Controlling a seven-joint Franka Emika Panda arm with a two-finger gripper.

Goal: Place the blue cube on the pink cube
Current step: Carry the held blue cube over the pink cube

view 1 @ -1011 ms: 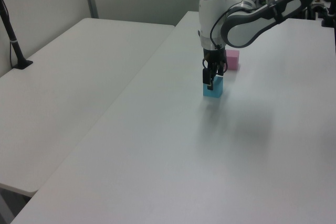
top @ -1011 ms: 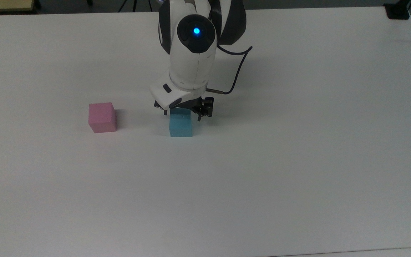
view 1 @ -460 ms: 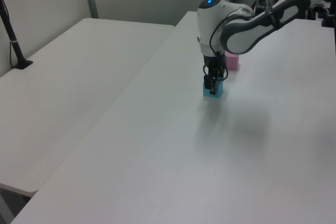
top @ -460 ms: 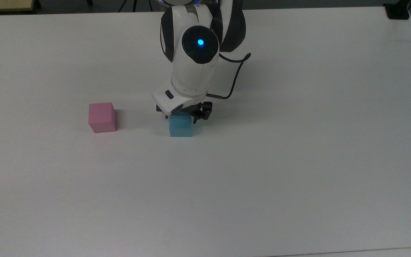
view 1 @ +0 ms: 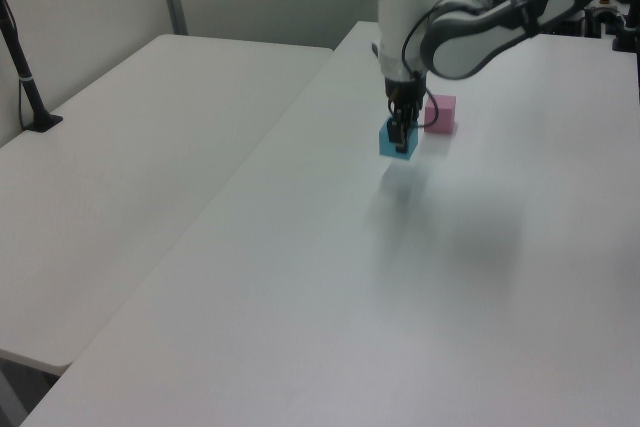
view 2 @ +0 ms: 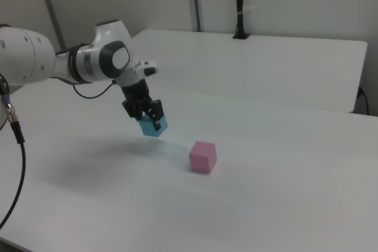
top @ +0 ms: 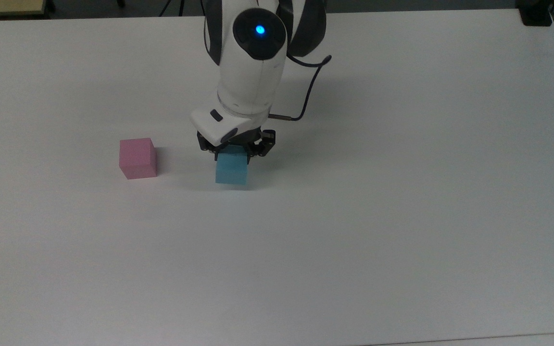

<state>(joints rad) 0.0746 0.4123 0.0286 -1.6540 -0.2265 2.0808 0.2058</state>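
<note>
Top view, left to right: the pink cube [top: 137,158] sits flat on the white bench [top: 402,216], alone, 1 face toward the camera. To the top view's right of it, well apart, is my hand [top: 232,148], pointing down from the white wrist. My fingers are closed on the blue cube [top: 231,170], gripping its upper part on 2 opposite sides. The cube hangs clear of the bench, slightly tilted, with a soft shadow under it. A dark cable [top: 308,93] loops off the wrist toward the top view's right.

Left view, left to right: a second pale table [view 1: 130,147] lies on the left view's left. My hand [view 1: 401,133] holds the blue cube [view 1: 397,142] above the bench [view 1: 450,327]. The pink cube [view 1: 440,114] rests just to the left view's right of it and a little further back.

Right view, left to right: my arm [view 2: 71,63] reaches in from the right view's left. The hand [view 2: 149,117] clamps the blue cube [view 2: 155,127], lifted off the bench [view 2: 266,205], shadow beneath. The pink cube [view 2: 203,156] stands lower and to the right view's right, not touching.
</note>
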